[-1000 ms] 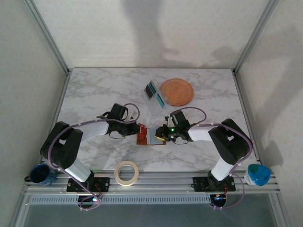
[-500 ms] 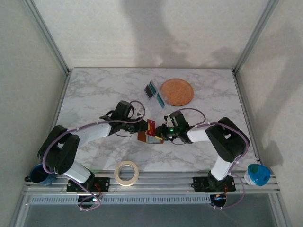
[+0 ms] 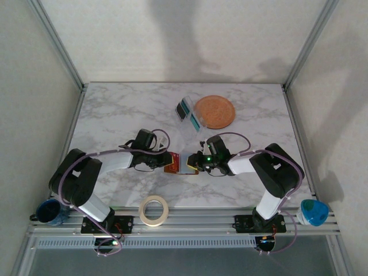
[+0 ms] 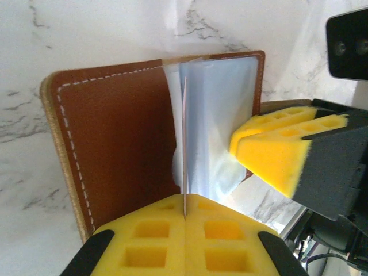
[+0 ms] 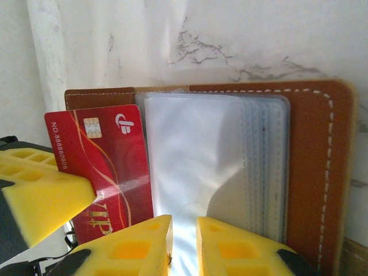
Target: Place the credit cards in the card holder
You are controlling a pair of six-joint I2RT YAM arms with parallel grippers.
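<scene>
We see the left pincer (image 4: pixel 185 208) closed tight on a red credit card (image 5: pixel 109 155). The card stands on its edge between the two yellow pads, so from the left wrist it looks like only a thin line. The card holder (image 5: pixel 313 172) lies open on the marble table (image 3: pixel 115 109), directly in front of this pincer and between the two pincers, which face each other across it. The free end of the red card reaches over the left half of the holder, near the fold. We cannot tell if it has entered a pocket.

The right pincer (image 5: pixel 184 233) stands narrow at the opposite edge of the holder. A clear leaf (image 5: pixel 195 161) from inside the holder runs down into the small gap between its pads, but it is not pinched there. Behind this leaf, more clear pockets lie flat on the brown leather.

Beyond the right pincer, well apart from it, other credit cards (image 3: pixel 185 108) sit in a clear case (image 3: pixel 192 129), just beside an orange plate (image 3: pixel 214 111).
</scene>
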